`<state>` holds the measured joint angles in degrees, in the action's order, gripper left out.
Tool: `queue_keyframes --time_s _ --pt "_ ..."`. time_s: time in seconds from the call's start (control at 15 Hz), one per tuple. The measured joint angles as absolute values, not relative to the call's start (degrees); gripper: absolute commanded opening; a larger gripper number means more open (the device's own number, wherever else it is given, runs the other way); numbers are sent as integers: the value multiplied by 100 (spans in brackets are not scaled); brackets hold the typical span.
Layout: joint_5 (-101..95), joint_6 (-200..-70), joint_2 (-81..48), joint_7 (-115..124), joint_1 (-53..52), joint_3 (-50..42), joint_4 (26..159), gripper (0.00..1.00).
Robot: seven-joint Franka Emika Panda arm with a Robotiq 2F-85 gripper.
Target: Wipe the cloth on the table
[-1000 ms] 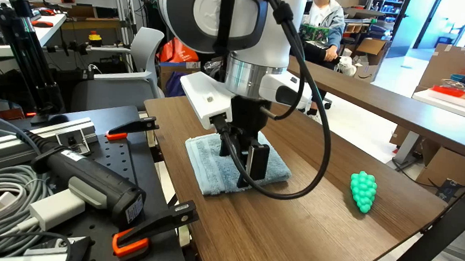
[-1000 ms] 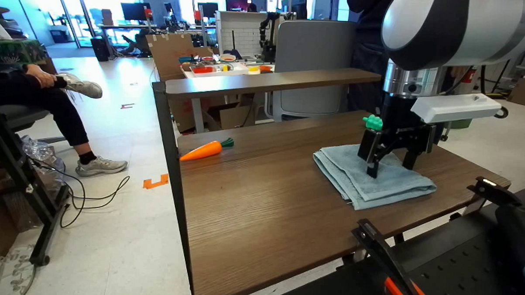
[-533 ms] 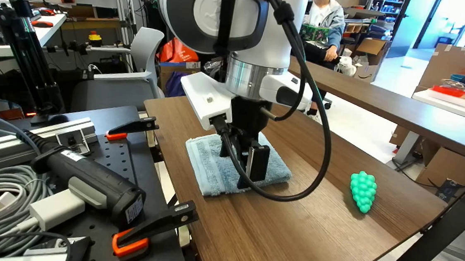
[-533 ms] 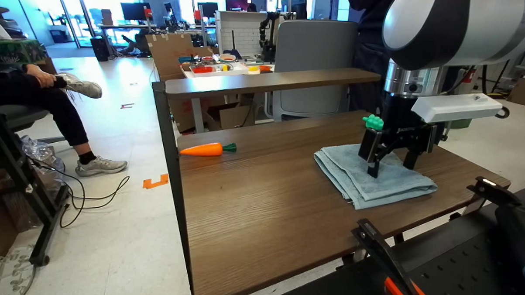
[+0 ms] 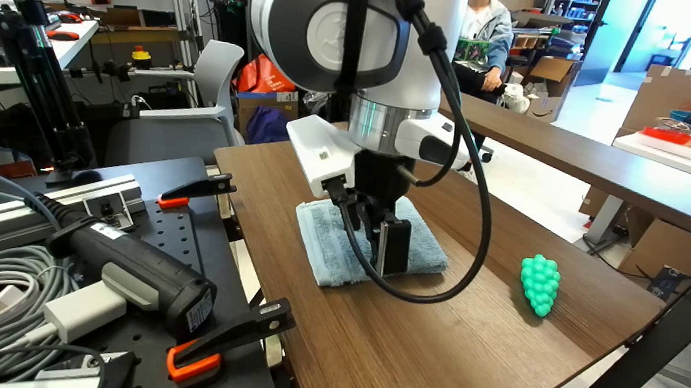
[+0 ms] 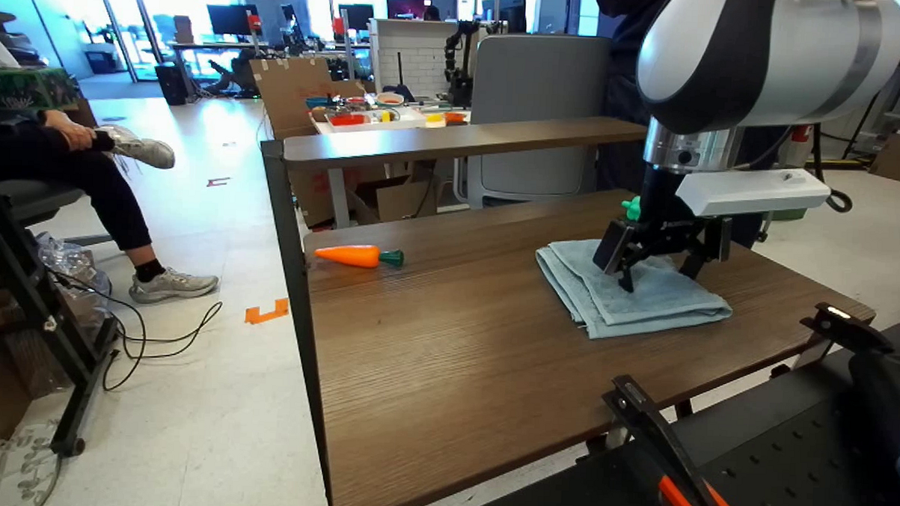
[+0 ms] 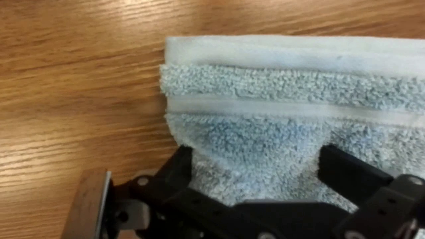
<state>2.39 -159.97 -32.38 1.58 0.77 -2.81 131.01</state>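
Note:
The light blue-grey folded cloth lies flat on the dark brown wood-grain table in both exterior views, cloth (image 5: pixel 317 241) (image 6: pixel 665 311) and table (image 5: pixel 461 363) (image 6: pixel 432 350). My gripper (image 6: pixel 658 277) points down onto the cloth with its fingers apart, tilted slightly. In the wrist view my gripper (image 7: pixel 256 151) stands open, with one fingertip at the cloth's left edge and one over the cloth (image 7: pixel 282 83). The fingertips seem to press on the cloth, which dips and curves in between them; nothing is pinched. In an exterior view the cable and one finger hide the fingertips.
A bumpy green object (image 5: pixel 539 284) lies on the table; the gripper partly hides it in an exterior view (image 6: pixel 632 207). An orange toy carrot (image 6: pixel 352 255) lies near the table's end. Black clamps (image 5: pixel 236 330) and a black bench (image 5: pixel 233 370) border one side.
My gripper and the cloth under it have slid together, rightward in one exterior view and slightly left and away in the other. The gripper tilts about as before. The carrot has rolled slightly.

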Motion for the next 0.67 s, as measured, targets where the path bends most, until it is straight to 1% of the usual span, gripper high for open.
queue_keyframes --time_s 0.33,0.67 --pt "234 -15978 -3739 567 52 -648 12525 100" --pt "-145 -15808 -3767 702 59 -1471 12513 100"
